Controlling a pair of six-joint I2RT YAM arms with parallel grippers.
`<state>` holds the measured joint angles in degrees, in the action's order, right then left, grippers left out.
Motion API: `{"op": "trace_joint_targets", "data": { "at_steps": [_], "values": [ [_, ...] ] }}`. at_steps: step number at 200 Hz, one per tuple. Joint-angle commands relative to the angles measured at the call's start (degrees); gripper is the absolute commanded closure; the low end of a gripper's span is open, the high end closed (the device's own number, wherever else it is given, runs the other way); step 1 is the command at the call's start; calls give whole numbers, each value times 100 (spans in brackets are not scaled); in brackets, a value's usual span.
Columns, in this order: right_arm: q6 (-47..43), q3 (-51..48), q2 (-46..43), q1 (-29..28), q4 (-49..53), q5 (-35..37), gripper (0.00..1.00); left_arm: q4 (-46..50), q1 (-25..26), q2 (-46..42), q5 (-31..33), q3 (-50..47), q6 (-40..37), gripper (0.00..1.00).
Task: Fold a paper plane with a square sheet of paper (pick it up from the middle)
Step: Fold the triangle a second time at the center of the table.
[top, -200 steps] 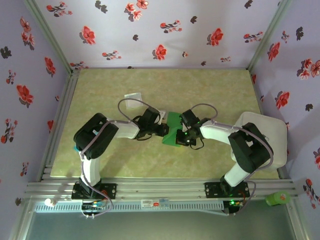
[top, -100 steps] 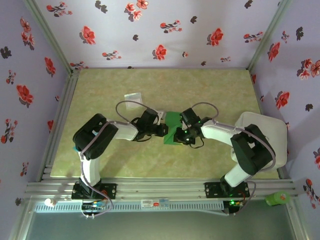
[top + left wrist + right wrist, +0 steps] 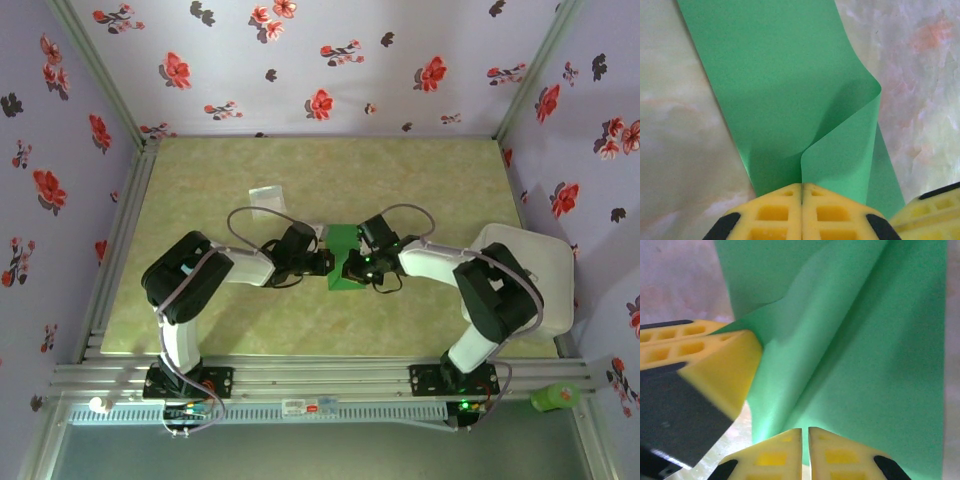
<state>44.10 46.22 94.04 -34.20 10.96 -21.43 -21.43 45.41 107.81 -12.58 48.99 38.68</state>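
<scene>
1. A small pale packet (image 3: pixel 266 195) lies on the table (image 3: pixel 430 180), upper left of centre in the overhead view.
2. The left gripper (image 3: pixel 802 186) is clenched, pinching a curled-over flap of the green sheet (image 3: pixel 775 75).
3. The sheet sits mid-frame overhead, partly folded, between both grippers.
4. The right gripper (image 3: pixel 805 430) is closing at the sheet's raised crease.

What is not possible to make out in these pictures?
Top view: the left arm and right arm cover much of the square sheet of paper, so its folds are hidden.
Left wrist view: the top edge cuts the sheet off; the left jaws hide its near edge.
Right wrist view: the sheet runs past the top and bottom edges.
Top view: the pale packet is too small to identify.
</scene>
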Motion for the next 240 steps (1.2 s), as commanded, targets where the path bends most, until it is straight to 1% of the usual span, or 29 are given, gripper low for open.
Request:
{"op": "trace_joint_targets", "data": {
  "at_steps": [1, 26, 68, 156, 196, 240],
  "values": [
    [-52, -57, 165, 44, 132, 44, 90, 297, 39, -138, 169, -110, 75, 93],
    [-188, -151, 169, 52, 344, 233, 92, 325, 41, -164, 139, -31, -33, 93],
    [-331, -234, 237, 88, 416, 261, 94, 491, 39, -98, 80, 138, -165, 92],
    [-414, -227, 281, 132, 538, 311, 95, 346, 38, -98, -63, 151, -324, 92],
    [-458, -222, 297, 141, 560, 297, 96, 341, 35, -154, -233, 163, -465, 93],
    [-452, -248, 256, 150, 591, 315, 96, 324, 31, -158, -241, 200, -519, 93]
  ]
}}
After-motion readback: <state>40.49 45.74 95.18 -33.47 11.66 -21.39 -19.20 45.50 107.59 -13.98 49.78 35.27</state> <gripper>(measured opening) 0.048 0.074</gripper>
